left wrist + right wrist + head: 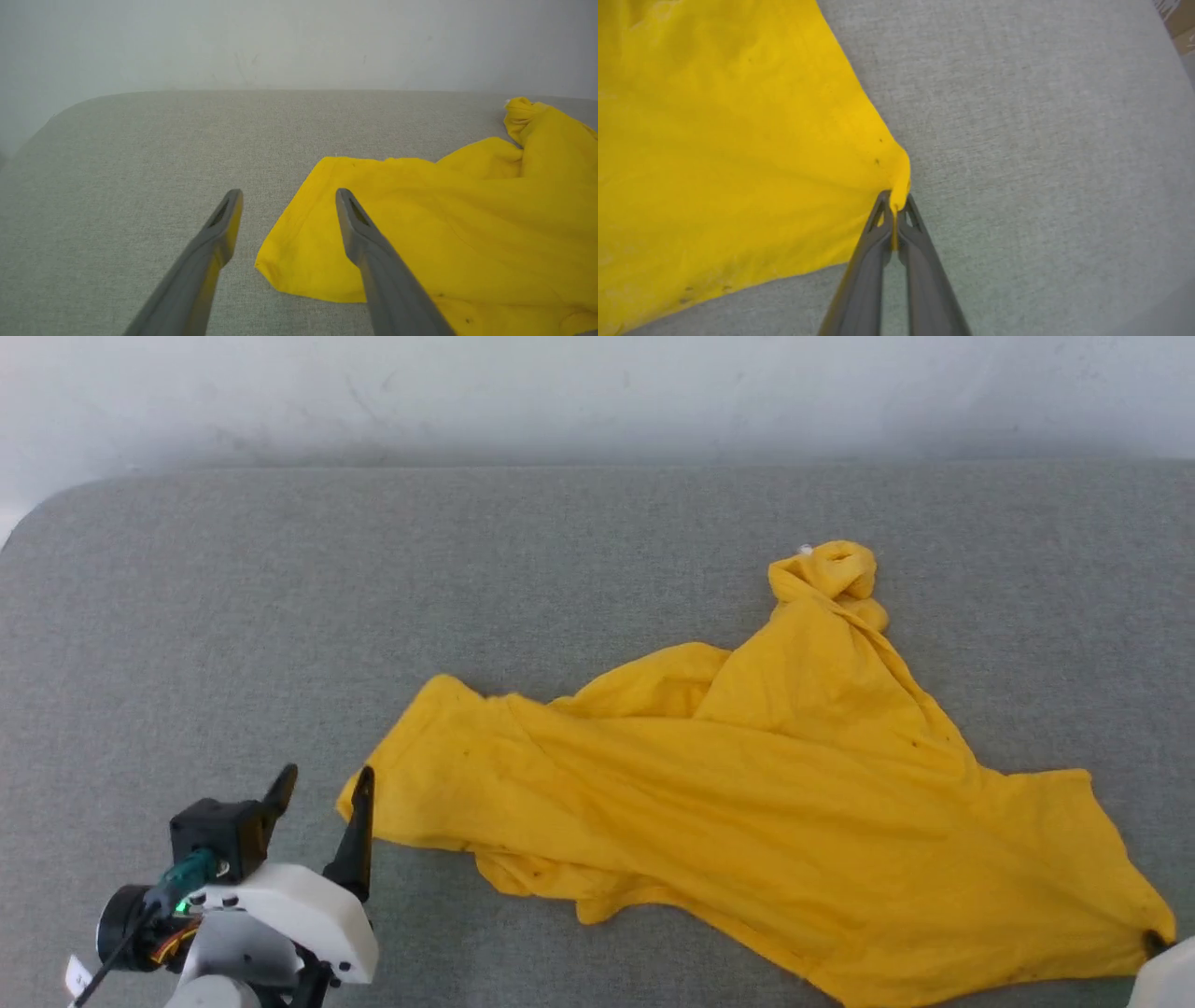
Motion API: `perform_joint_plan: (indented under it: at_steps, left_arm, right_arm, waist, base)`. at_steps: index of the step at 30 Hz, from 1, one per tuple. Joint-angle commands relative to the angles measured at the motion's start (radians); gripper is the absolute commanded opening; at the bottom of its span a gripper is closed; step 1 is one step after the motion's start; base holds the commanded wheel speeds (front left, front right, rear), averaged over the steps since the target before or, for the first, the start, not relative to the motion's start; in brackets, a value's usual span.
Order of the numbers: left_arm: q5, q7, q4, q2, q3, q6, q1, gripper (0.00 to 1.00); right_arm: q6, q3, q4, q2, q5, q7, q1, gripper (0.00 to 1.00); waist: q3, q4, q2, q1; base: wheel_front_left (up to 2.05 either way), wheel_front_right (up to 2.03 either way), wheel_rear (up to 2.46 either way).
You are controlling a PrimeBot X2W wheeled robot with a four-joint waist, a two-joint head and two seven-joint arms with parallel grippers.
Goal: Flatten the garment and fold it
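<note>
The garment [766,803], a bright yellow T-shirt, lies crumpled and plain side up across the grey cushion [233,597], with a knotted bunch at its far end. My left gripper [325,782] stands open at the shirt's left corner [299,252]; one finger is over the cloth edge and the other over bare cushion. In the right wrist view my right gripper [894,201] is shut on the garment's [728,154] right corner, with cloth pinched between its fingertips. In the head view that corner sits at the lower right [1153,938], beside a pale part of the right arm.
The grey cushion's back edge runs along a white wall [597,392]. Its left end is rounded [37,523]. Bare cushion stretches to the left of and behind the shirt.
</note>
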Motion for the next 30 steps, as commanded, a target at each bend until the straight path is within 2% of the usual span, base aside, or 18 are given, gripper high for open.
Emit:
perform_joint_plan:
  at_steps: [1, 5, 10, 20, 27, 28, 29, 30]
  left_arm:
    - [-0.008, 0.014, -0.002, 0.005, -0.001, 0.002, 0.009, 1.0]
    - [-0.04, 0.203, -0.005, 0.042, -0.022, 0.03, 0.023, 1.0]
    - [-0.047, 0.314, 0.002, 0.061, -0.04, 0.042, -0.009, 1.0]
    - [-0.027, 0.387, 0.142, 0.058, -0.065, 0.051, -0.114, 1.0]
    - [-0.052, 0.432, 0.229, 0.046, -0.104, -0.011, -0.152, 1.0]
    - [-0.067, 0.454, 0.239, 0.043, -0.115, -0.027, -0.146, 0.42]
    - [-0.083, 0.476, 0.245, 0.04, -0.124, -0.044, -0.14, 0.0]
    - [-0.098, 0.494, 0.247, 0.037, -0.132, -0.057, -0.133, 0.0]
  right_arm:
    - [-0.002, -0.006, -0.004, -0.004, -0.005, -0.007, -0.006, 0.0]
    - [-0.002, -0.01, -0.019, -0.006, -0.003, -0.003, -0.014, 0.0]
    - [-0.002, 0.012, -0.027, -0.005, 0.008, -0.004, -0.02, 0.0]
    - [-0.002, 0.065, -0.03, 0.001, 0.025, -0.02, -0.032, 0.0]
    - [-0.002, 0.073, -0.032, -0.004, 0.035, -0.026, -0.047, 0.0]
    - [-0.002, 0.074, -0.032, -0.004, 0.035, -0.026, -0.048, 0.0]
    - [-0.002, 0.075, -0.032, -0.004, 0.036, -0.026, -0.049, 0.0]
    - [-0.002, 0.075, -0.033, -0.005, 0.036, -0.025, -0.049, 0.0]
  waist:
    - [-0.005, -0.007, 0.0, -0.0001]
    - [-0.005, -0.021, 0.0, -0.0001]
    - [0.006, -0.033, 0.0, -0.0001]
    - [0.049, -0.058, 0.0, -0.0001]
    - [0.075, -0.071, 0.0, -0.0001]
    - [0.076, -0.072, 0.0, -0.0001]
    - [0.076, -0.074, 0.0, -0.0001]
    - [0.075, -0.074, 0.0, -0.0001]
  base:
    - [0.0, 0.0, 0.0]
    - [0.0, 0.0, 0.0]
    - [0.0, 0.0, 0.0]
    - [0.0, 0.0, 0.0]
    - [0.0, 0.0, 0.0]
    - [0.0, 0.0, 0.0]
    - [0.0, 0.0, 0.0]
    - [0.0, 0.0, 0.0]
